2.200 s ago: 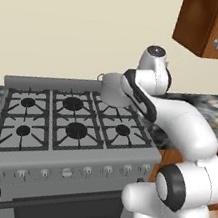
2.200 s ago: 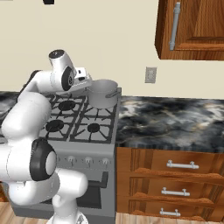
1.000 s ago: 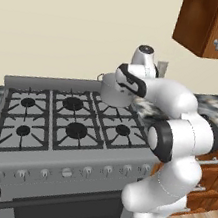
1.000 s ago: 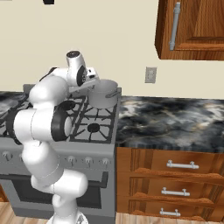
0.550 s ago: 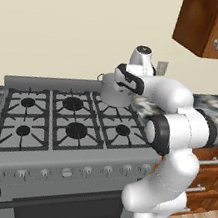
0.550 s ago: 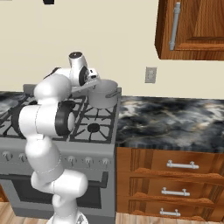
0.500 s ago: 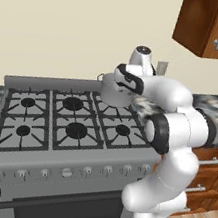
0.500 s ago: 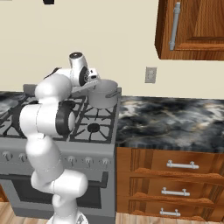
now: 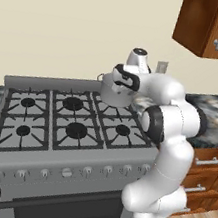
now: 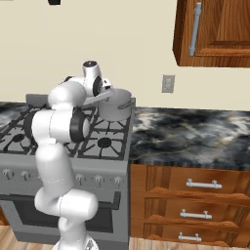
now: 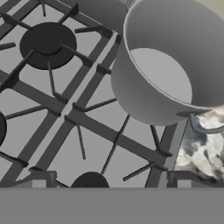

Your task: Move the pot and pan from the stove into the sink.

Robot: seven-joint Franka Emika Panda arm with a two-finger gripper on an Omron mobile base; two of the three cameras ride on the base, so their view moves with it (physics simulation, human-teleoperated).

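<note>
The pot (image 9: 115,93) is being carried by the stove (image 9: 67,129), on the back right burner, right up against the stove's rear edge. In the hand view the pot (image 11: 170,65) is being seen from above and to one side, its pale inside bare, one small side handle (image 11: 205,124) reaching out over the marbled counter (image 11: 203,151) that is joined to the stove's right side.

The end effector (image 9: 122,81) is being held just above the pot's near rim, its fingers spread wide apart, with nothing gripped between them. Whether the rim is being touched cannot be told. From the right base view the end effector (image 10: 101,88) is being shown at the pot's (image 10: 115,106) left side, over the stove (image 10: 93,141).

A wall outlet (image 10: 168,83) is being shown above the counter (image 10: 195,139), to the right of the stove, with a wooden cabinet (image 10: 215,31) higher up.
</note>
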